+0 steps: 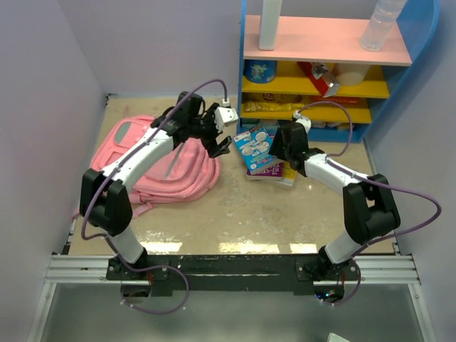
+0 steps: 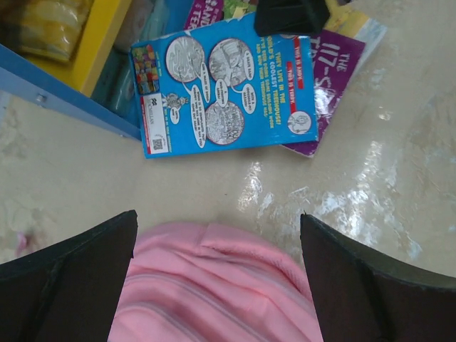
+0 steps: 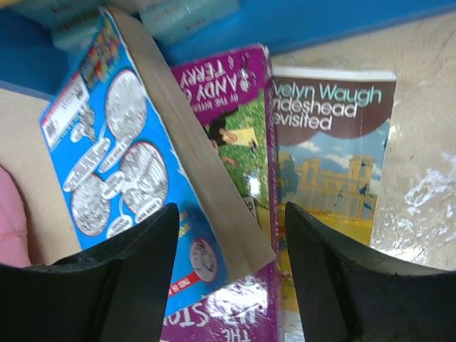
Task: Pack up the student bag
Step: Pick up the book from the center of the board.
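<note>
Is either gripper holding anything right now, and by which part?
Nothing is held: left gripper open over the student bag, right gripper open over the books.

You see the student bag as soft, matt pink cloth with stitched ridges. The table top looks smooth and glossy, throwing back glare. The blue book and purple book have shiny paper covers; the blue one's page edge is matt cream paper. The fingers of the left gripper and right gripper look like matt black plastic. The rail low in the top view is bare grey metal.
</note>
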